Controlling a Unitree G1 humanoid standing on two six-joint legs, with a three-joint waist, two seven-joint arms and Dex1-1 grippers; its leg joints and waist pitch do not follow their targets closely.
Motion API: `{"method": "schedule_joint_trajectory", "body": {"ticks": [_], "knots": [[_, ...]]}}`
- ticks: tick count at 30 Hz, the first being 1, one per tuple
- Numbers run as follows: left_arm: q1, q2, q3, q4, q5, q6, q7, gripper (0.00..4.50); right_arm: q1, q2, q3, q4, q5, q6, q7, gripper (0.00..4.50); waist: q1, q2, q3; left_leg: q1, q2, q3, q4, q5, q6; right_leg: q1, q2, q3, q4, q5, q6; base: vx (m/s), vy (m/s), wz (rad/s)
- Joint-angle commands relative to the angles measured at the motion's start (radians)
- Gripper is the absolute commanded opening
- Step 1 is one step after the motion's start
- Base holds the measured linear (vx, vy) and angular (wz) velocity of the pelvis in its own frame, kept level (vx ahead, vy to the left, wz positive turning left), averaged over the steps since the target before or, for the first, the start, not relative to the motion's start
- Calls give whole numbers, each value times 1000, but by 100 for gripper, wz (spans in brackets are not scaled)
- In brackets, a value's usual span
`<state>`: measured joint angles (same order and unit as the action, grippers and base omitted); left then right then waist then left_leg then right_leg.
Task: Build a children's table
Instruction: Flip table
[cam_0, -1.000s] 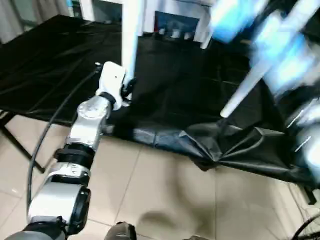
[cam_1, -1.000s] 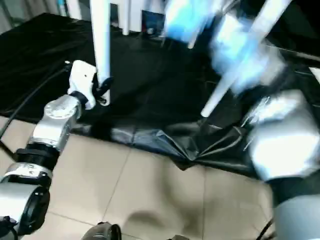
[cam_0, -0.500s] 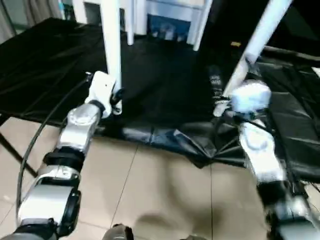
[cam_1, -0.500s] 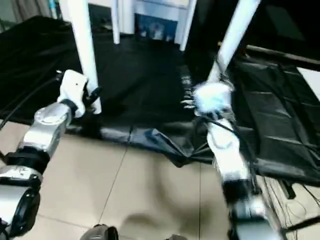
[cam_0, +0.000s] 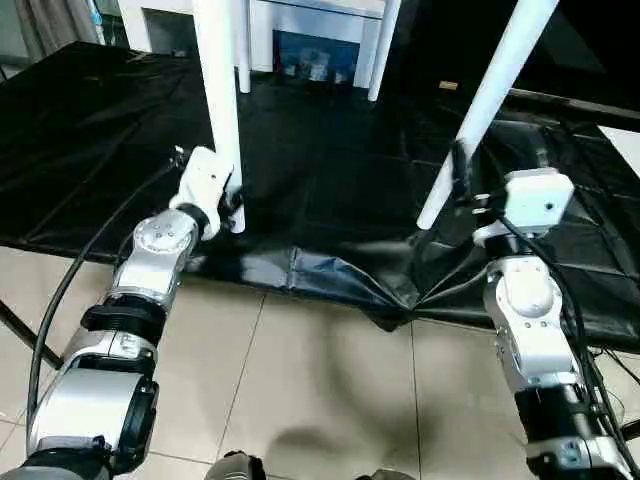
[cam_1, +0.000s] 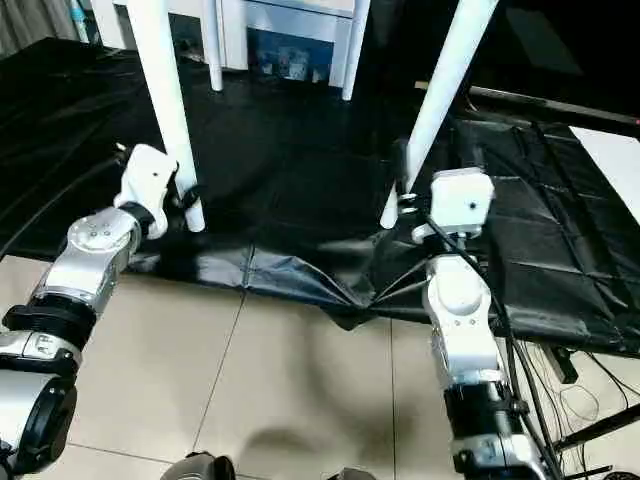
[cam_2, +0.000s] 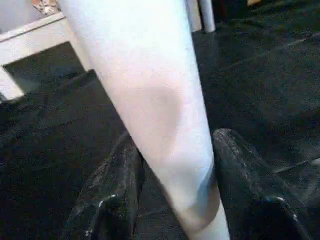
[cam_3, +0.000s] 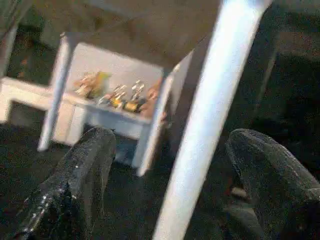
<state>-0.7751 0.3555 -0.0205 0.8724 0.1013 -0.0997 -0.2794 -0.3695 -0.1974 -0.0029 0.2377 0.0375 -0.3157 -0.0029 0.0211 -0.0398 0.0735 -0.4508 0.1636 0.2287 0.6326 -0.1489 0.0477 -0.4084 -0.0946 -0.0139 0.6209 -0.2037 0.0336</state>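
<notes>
The children's table stands upright on a black sheet (cam_0: 330, 170). Its left front leg (cam_0: 222, 100) and right front leg (cam_0: 490, 100) are long white tapered tubes, and both rear legs (cam_0: 378, 50) stand further back. The underside of the top (cam_3: 150, 25) spans above. My left gripper (cam_0: 232, 205) sits around the left front leg just above its foot (cam_2: 177, 140). My right gripper (cam_0: 455, 190) is open in front of the right front leg, which is not yet between its fingers.
The black sheet ends in a crumpled fold (cam_0: 385, 300) at the edge of a beige tiled floor (cam_0: 320, 390). A white cabinet (cam_0: 310, 55) with small colourful things stands behind the table. Cables (cam_1: 570, 390) lie at the right.
My right arm has come down out of a blur and brought its open gripper near the right front leg. The left gripper has stayed at the left front leg. The camera has shifted.
</notes>
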Motion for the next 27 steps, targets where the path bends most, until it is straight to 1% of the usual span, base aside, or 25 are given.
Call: {"method": "schedule_joint_trajectory", "body": {"ticks": [1,2,3,4,5,6,7,8,9,11,13,14,15,16,17,18,19,20,21,22,23,24,25,26,27], "knots": [[3,16,-15,-27,38,6,44,231,16,0,6,-25,22,30,16,388,-8,12,-83,86,61,-60,-112,-579,-147,-13,-44,13,-81,-273,-139,0,0,0],[20,17,-7,-56,44,14,68,231,25,2,13,-34,30,36,21,388,-8,13,-82,89,62,-60,-113,-583,-150,-15,-43,13,-81,-271,-140,0,0,0],[31,18,-2,-72,43,12,76,231,31,5,12,-44,34,44,27,388,-10,15,-81,85,62,-63,-116,-587,-151,-12,-43,12,-80,-270,-140,0,0,0],[46,16,6,-96,36,11,80,231,35,10,3,-51,39,46,22,388,-12,14,-82,83,63,-64,-118,-584,-151,-9,-42,11,-79,-266,-140,0,0,0],[66,13,16,-126,29,11,85,231,34,12,-12,-50,42,43,12,388,-14,16,-84,83,63,-64,-119,-578,-153,-9,-41,9,-78,-251,-140,0,0,0],[85,10,25,-154,22,9,91,231,31,15,-31,-51,43,45,3,388,-19,15,-84,82,64,-64,-122,-575,-153,-8,-40,8,-76,-237,-141,0,0,0],[108,10,33,-188,21,13,98,231,21,15,-52,-36,50,55,-5,388,-20,15,-83,81,62,-64,-123,-574,-152,-7,-40,8,-77,-239,-138,0,0,0],[108,10,33,-188,21,13,98,231,21,15,-52,-36,50,55,-5,388,-25,15,-84,79,63,-65,-123,-569,-151,-4,-40,7,-76,-232,-137,0,0,0],[139,14,39,-229,23,23,114,231,1,7,-77,-11,63,76,-2,388,-24,16,-84,83,62,-63,-122,-572,-151,-10,-38,8,-76,-231,-135,0,0,0],[161,22,47,-253,28,29,133,231,-25,-6,-90,29,78,79,12,388,-25,14,-83,84,60,-61,-119,-572,-148,-11,-39,9,-78,-234,-133,0,0,0],[174,33,56,-260,32,36,149,231,-57,-17,-94,76,99,81,37,388,-25,14,-80,81,57,-61,-118,-566,-144,-10,-39,10,-81,-240,-128,0,0,0],[184,38,58,-268,26,30,137,231,-80,-20,-97,111,112,82,53,388,-26,18,-78,81,55,-61,-117,-571,-141,-13,-39,10,-83,-253,-126,0,0,0],[187,39,58,-270,24,28,134,231,-86,-21,-98,121,116,82,58,388,-31,13,-78,77,54,-62,-117,-578,-140,-10,-39,9,-84,-273,-123,0,0,0],[201,39,65,-293,12,28,124,231,-110,-19,-101,156,135,87,83,388,-28,22,-77,77,53,-63,-119,-575,-141,-9,-40,10,-84,-274,-122,0,0,0],[221,34,74,-330,-15,18,101,231,-142,-22,-105,207,142,84,101,388,-30,25,-75,78,55,-66,-119,-583,-143,-10,-41,10,-84,-267,-130,0,0,0],[243,27,84,-376,-42,14,80,231,-172,-22,-110,254,154,79,123,388,-35,21,-76,73,55,-66,-120,-580,-143,-7,-39,9,-83,-260,-133,0,0,0],[265,17,98,-422,-71,8,66,231,-208,-24,-111,312,163,74,159,388,-34,23,-72,70,56,-68,-123,-576,-142,-5,-38,8,-81,-242,-142,0,0,0],[284,7,106,-461,-103,-2,42,231,-240,-30,-108,365,156,57,176,388,-34,23,-74,74,57,-67,-121,-583,-142,-6,-38,7,-78,-236,-151,0,0,0],[307,-3,111,-508,-142,0,11,231,-276,-27,-119,420,166,48,213,388,-35,22,-66,81,56,-63,-118,-610,-140,-16,-37,7,-84,-248,-165,0,0,0],[329,-11,114,-554,-178,2,-16,231,-311,-25,-131,474,171,43,240,388,-34,20,-64,81,55,-60,-118,-612,-135,-18,-35,8,-88,-256,-164,0,0,0],[351,-14,115,-598,-202,2,-30,231,-353,-26,-142,541,172,40,253,388,-31,21,-58,85,56,-61,-116,-629,-133,-24,-39,9,-90,-282,-169,0,0,0],[360,-12,115,-619,-215,8,-39,231,-378,-29,-145,580,172,37,266,388,-27,21,-52,84,55,-60,-117,-629,-131,-26,-39,10,-94,-308,-157,0,0,0],[370,-6,115,-640,-218,24,-43,231,-404,-30,-150,620,179,40,287,388,-22,22,-48,89,55,-59,-116,-642,-133,-32,-38,11,-96,-326,-153,0,0,0],[378,6,116,-652,-213,32,-44,231,-435,-36,-150,669,173,35,292,388,-21,21,-39,92,54,-61,-118,-675,-141,-35,-35,8,-101,-377,-139,0,0,0],[387,15,121,-672,-225,43,-56,231,-463,-39,-154,710,173,39,301,388,-16,20,-36,92,54,-63,-122,-678,-148,-36,-36,9,-100,-392,-129,0,0,0]]}}
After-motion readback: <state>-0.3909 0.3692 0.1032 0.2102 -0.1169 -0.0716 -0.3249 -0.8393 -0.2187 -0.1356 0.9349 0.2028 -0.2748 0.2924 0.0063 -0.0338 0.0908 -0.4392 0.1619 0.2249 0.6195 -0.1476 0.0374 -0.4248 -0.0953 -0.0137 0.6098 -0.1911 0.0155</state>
